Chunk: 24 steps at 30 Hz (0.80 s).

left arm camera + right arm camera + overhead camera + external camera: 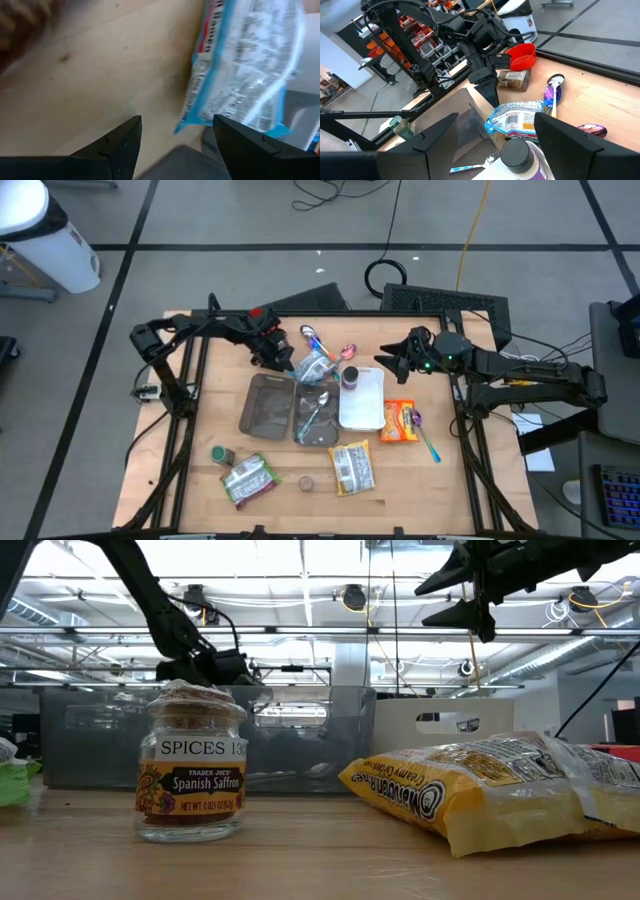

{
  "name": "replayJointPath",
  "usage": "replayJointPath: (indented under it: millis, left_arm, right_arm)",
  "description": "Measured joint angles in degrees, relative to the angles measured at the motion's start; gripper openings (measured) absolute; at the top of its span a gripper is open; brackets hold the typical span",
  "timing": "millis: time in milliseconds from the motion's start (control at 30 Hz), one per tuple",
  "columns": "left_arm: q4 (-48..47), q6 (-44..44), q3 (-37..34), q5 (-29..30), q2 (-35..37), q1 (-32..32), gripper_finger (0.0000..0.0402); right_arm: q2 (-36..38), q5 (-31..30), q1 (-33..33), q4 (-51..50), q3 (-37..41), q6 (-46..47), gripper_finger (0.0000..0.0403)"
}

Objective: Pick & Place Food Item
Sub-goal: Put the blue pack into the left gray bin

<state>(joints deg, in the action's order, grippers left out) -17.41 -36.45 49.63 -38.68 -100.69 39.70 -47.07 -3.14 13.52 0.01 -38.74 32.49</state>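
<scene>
Left gripper (284,362) hangs spread open right beside the blue-and-white snack bag (312,366), not touching it. Right gripper (388,356) hovers spread open above the white tray (362,408).

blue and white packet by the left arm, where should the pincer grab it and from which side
Judging by its pose, grip the blue and white packet at the crinkled end nearest the left pincer, coming from above on that arm's side. It leans on the grey tray, so that edge sits raised and thin enough to pinch. The left pincer is open beside it; the right pincer hovers apart.
</scene>
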Motion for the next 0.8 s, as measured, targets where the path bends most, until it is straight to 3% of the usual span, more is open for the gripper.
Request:
replayJointPath:
  millis: [433, 800]
  left_arm:
    - [-2.9, 2.0, 5.8, -1.1, -3.2, -0.3, 0.0248]
    - [-8.5, 5.3, 7.0, 0.7, -3.2, -0.3, 0.0119]
  right_arm:
    - [0.0, 0.2, 0.0, 0.0, 0.0, 1.0, 0.0251]
    - [0.0, 0.1, 0.0, 0.0, 0.0, -0.3, 0.0251]
